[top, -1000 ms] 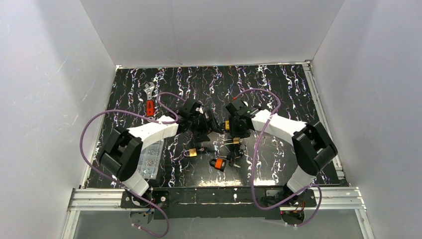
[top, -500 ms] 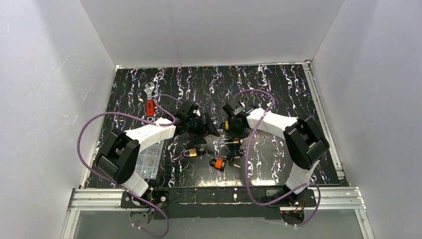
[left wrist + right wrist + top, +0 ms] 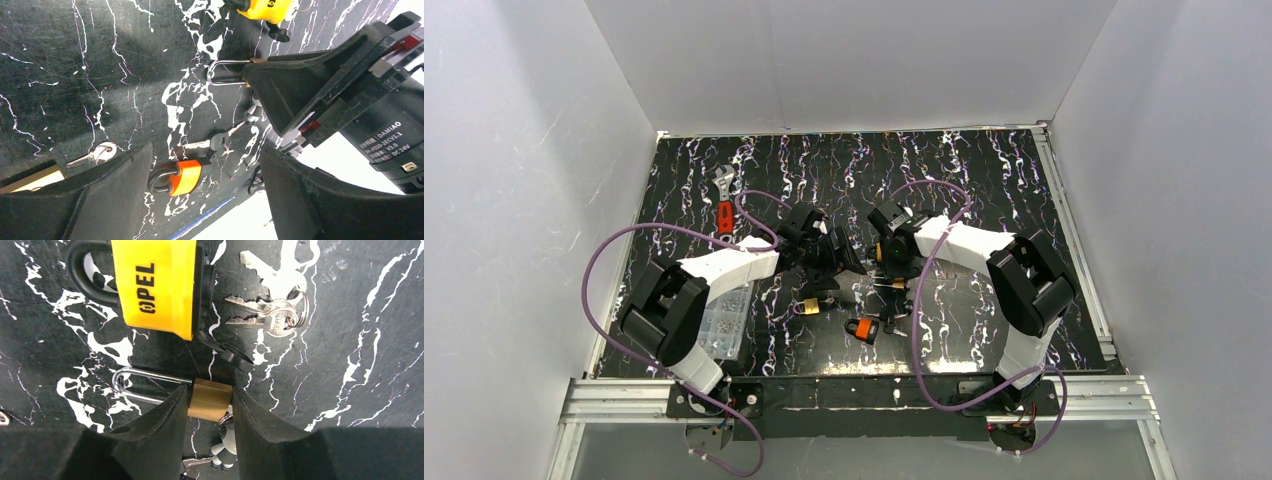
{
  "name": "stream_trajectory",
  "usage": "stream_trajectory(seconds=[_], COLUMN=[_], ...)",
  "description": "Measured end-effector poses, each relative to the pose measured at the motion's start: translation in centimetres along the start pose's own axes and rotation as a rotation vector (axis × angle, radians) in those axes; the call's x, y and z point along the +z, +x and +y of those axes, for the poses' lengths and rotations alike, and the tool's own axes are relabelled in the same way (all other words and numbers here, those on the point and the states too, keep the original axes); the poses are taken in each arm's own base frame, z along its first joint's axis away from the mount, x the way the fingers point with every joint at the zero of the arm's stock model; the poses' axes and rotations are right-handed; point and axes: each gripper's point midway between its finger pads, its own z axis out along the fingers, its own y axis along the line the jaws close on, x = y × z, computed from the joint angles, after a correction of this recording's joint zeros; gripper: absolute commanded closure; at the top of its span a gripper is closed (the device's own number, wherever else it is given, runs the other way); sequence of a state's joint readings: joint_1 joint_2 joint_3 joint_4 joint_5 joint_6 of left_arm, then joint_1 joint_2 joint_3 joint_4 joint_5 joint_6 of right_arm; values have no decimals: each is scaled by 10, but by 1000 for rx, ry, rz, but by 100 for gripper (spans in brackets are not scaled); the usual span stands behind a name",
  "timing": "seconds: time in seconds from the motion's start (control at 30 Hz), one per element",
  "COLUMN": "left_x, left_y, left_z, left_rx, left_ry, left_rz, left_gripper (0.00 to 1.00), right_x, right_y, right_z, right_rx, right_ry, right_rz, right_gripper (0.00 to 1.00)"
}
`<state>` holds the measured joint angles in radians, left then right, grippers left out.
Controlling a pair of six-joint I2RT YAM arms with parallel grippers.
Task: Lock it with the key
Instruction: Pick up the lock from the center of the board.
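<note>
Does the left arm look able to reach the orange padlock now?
Probably yes: the left gripper hangs open above the orange padlock, nothing covers it, and the right gripper grips the brass padlock to one side.

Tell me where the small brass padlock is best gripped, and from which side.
Grip the brass padlock across its body's narrow sides, coming from above: it lies flat, its shackle sticking out one end. The right gripper has its jaws there.

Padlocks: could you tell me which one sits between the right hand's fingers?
The small brass padlock beside the yellow padlock; the orange padlock lies apart.
</note>
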<state>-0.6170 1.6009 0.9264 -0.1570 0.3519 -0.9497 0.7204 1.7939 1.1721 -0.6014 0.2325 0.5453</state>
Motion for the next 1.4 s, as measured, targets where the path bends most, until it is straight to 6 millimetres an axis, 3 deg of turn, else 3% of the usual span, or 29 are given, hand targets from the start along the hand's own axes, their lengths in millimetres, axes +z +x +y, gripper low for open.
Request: stream_trajectory(seconds=[0.3, 0.43, 0.93, 1.3, 1.4], left_x=[7, 14, 45, 54, 54], left_y=[1, 2, 4, 1, 2], left_z=[3, 6, 3, -2, 0], left_rx=[-11, -32, -164, -217, -227], left_ry=[-5, -9, 41, 72, 67], left_rz=[11, 27, 79, 78, 76], left_gripper=[28, 31, 45, 67, 78], right_x=[2, 2, 1, 0, 0], right_y=[4, 5, 6, 5, 5], right_z=[3, 6, 27, 40, 42], right_rx=[19, 36, 164, 212, 218], right_ry=[-9, -23, -190, -295, -309], right_rz=[20, 28, 58, 78, 80], right_gripper=[88, 95, 99, 99, 99])
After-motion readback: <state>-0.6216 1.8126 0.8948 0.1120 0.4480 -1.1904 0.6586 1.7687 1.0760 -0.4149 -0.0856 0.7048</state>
